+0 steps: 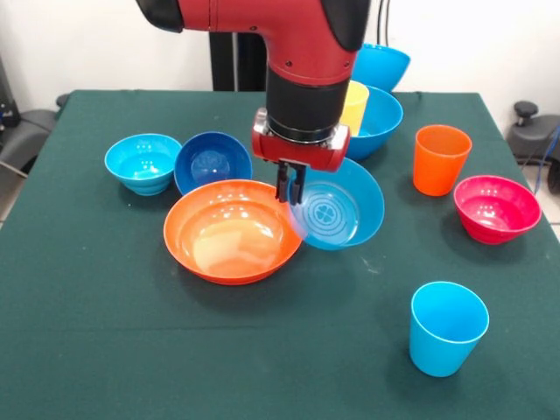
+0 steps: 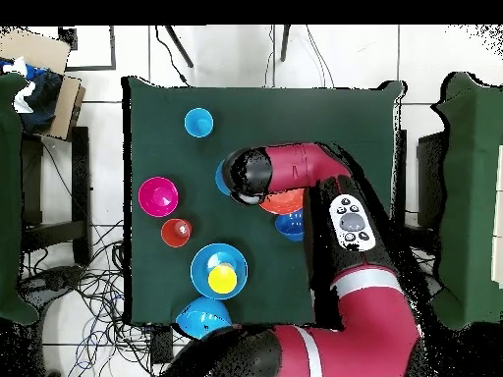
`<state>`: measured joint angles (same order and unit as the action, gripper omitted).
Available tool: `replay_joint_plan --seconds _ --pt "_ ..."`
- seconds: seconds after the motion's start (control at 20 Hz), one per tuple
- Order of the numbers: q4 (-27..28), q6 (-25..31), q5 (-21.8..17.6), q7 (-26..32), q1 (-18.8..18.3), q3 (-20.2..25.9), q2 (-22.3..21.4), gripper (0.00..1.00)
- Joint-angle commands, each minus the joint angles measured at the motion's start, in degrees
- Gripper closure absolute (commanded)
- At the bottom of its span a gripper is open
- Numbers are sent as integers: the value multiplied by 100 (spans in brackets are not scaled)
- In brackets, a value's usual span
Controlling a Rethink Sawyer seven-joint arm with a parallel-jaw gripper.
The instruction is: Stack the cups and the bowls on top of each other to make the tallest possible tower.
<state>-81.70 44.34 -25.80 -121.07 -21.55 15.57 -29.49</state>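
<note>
My gripper (image 1: 290, 188) is shut on the rim of the medium light blue bowl (image 1: 339, 213). That bowl hangs tilted beside the wide orange bowl (image 1: 229, 232), its left edge over the orange rim. In the overhead view the arm hides the gripper, and only slivers of the light blue bowl (image 2: 222, 178) and orange bowl (image 2: 283, 203) show. A dark blue bowl (image 1: 213, 161) and a cyan bowl (image 1: 143, 162) sit to the left. The yellow cup (image 1: 355, 105) stands in a large blue bowl (image 1: 381, 125). The orange cup (image 1: 440, 158), magenta bowl (image 1: 496, 207) and light blue cup (image 1: 447, 327) stand at the right.
A second large blue bowl (image 1: 382, 65) sits at the table's far edge behind the yellow cup, seen also as the blue bowl (image 2: 202, 317) near the robot's base. The green tablecloth (image 1: 105, 332) covers the table. Cardboard boxes (image 2: 44, 74) and cables lie off the table.
</note>
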Motion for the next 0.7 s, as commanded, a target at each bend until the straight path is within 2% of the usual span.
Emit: replay_joint_plan --seconds 0.05,0.3,0.7 --pt "-467 -150 -678 1622 -267 378 -232 100" --pt "-673 -364 -853 1597 -476 419 -258 100" --pt "-783 -571 -1121 1357 -572 487 -166 100"
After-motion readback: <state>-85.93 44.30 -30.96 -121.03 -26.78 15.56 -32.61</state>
